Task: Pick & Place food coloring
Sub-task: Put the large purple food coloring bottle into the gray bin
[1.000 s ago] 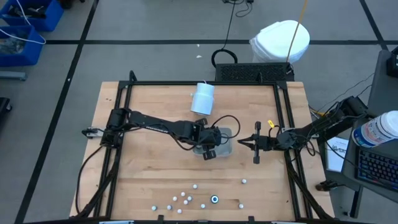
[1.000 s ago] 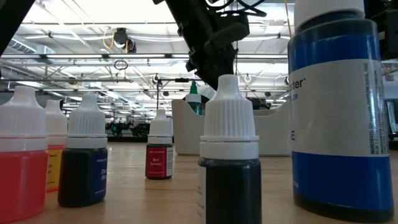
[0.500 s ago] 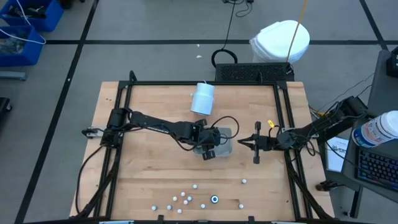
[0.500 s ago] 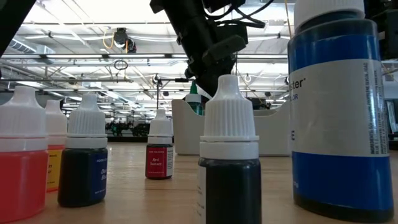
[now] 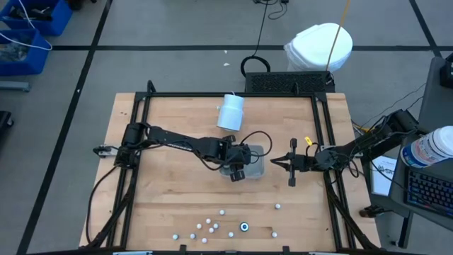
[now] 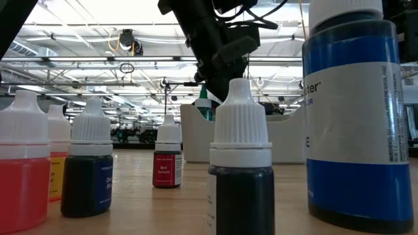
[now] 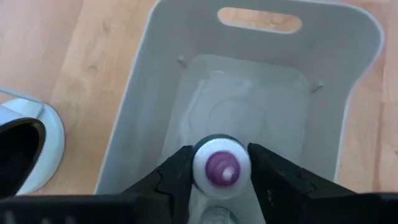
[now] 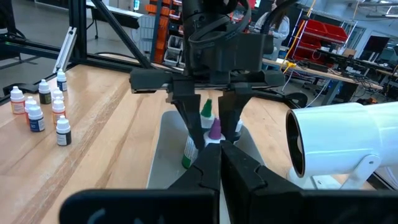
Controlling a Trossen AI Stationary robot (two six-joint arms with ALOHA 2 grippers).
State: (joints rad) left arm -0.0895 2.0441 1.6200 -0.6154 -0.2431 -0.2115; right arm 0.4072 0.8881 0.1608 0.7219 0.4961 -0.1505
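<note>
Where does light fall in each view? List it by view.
Low view: bright ceiling lights backlight the scene, leaving the left arm a dark silhouette. Left wrist view: even light, no glare on the tray or the bottle. High view: flat overhead light, faint shadows on the table.

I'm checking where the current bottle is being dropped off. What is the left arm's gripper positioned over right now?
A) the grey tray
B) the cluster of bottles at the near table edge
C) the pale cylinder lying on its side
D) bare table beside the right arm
A: in the left wrist view the left gripper has a purple-tipped bottle between its jaws directly above the grey tray; the high view agrees.
</note>
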